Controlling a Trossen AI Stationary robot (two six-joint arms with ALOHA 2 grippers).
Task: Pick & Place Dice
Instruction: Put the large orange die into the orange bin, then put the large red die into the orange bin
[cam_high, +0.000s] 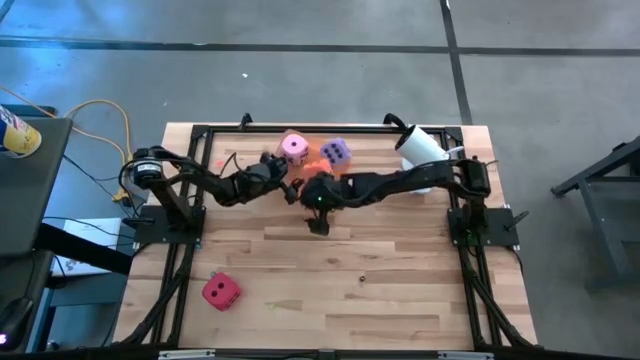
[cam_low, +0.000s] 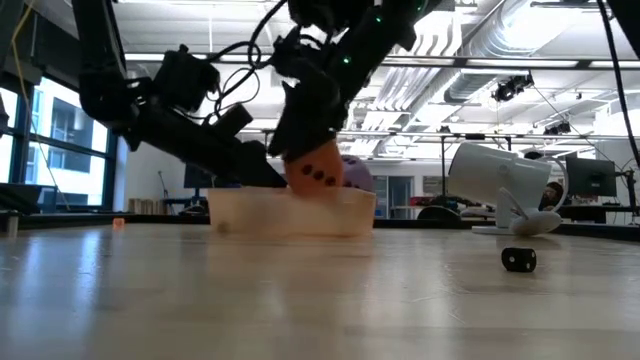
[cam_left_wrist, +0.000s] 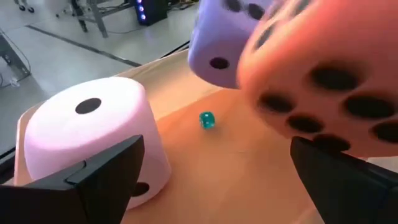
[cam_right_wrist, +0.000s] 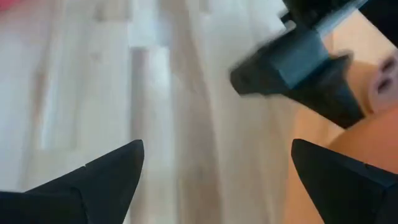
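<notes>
The left pincer (cam_high: 293, 188) stands wide open and empty at the near edge of the orange tray (cam_low: 290, 213), its two fingers (cam_left_wrist: 106, 177) spread either side of the view into the tray; the pink die (cam_left_wrist: 93, 134) sits just beside one finger. The right pincer (cam_high: 318, 222) is also fully spread and holds nothing, hanging over bare table (cam_high: 380, 290) just in front of the tray.

In the tray, the pink die (cam_high: 294, 148) lies with a single pip facing up, the purple die (cam_high: 336, 152) just beside it, and the orange die (cam_low: 315, 172) at the tray's near side, tilted, its pips towards the low camera. Being cubes, they have no long axis. A tiny teal die (cam_left_wrist: 206, 120) rests on the tray floor between them.

The red die (cam_high: 220, 291) sits well apart, near the table's front left corner, with open wood all around. A small black die (cam_low: 518, 260) lies alone on the table, and a white camera (cam_high: 422, 147) stands at the far right corner.
</notes>
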